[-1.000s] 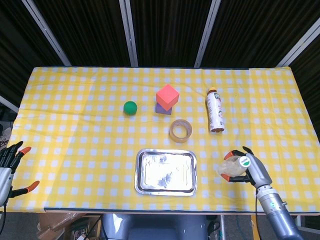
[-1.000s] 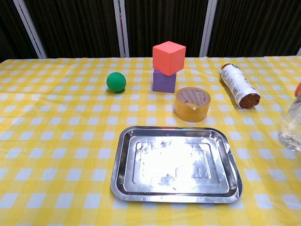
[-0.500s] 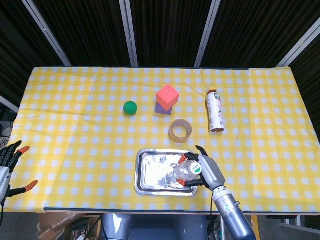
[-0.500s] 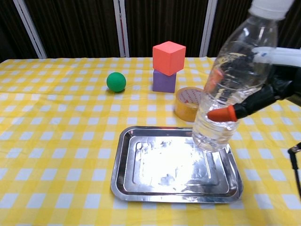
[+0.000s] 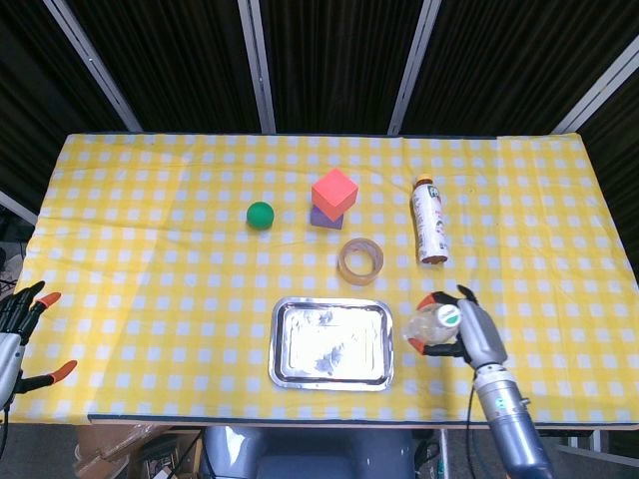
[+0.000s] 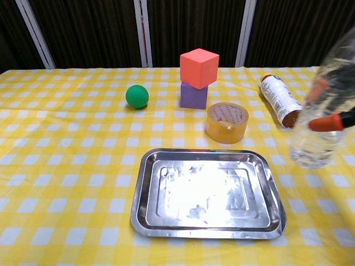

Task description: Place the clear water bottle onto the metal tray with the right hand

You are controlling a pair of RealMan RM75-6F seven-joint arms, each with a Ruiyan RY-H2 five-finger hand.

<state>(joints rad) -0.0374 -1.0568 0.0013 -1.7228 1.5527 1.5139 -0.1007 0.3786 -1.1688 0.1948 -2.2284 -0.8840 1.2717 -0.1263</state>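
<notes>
The bottle (image 5: pixel 431 325) hangs upright in the right hand (image 5: pixel 467 334), whose fingers are wrapped round its body, just off the right edge of the tray (image 5: pixel 330 342) and apparently clear of the surface (image 5: pixel 150 279), so I'd judge it is being carried, not set down. Half a second ago it was over the tray's right part; now it has swung back out to the side, and the tray lies bare. Beyond sit the tape roll (image 5: pixel 360 260), the lying drink bottle (image 5: pixel 430 221), the stacked cubes (image 5: pixel 332 198) and the green ball (image 5: pixel 260 215), while the left hand (image 5: pixel 18 334) waits empty, fingers spread, at the near left edge.
</notes>
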